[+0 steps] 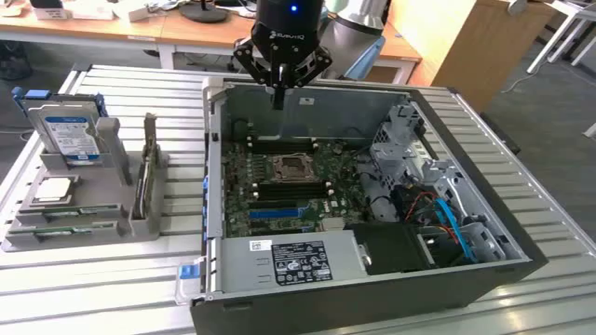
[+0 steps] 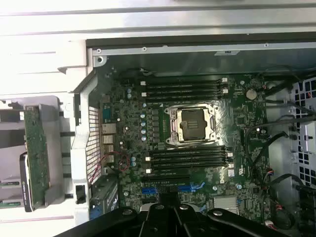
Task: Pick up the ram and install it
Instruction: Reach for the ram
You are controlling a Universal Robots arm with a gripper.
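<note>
Nothing of the job was done yet: the ram (image 1: pixel 80 211) lay in the grey rack (image 1: pixel 112 230) on the bench (image 1: pixel 112 279), at the exterior view's left of the open case (image 1: pixel 493 272), and the board's black memory slots (image 2: pixel 190 158) stood empty. The arm hung upright over the far edge of the case, well apart from the rack, with the tool (image 1: pixel 278 99) pointing straight down, pinched narrow and holding nothing.

Bright even light, glare on table (image 2: pixel 39 59)
</note>
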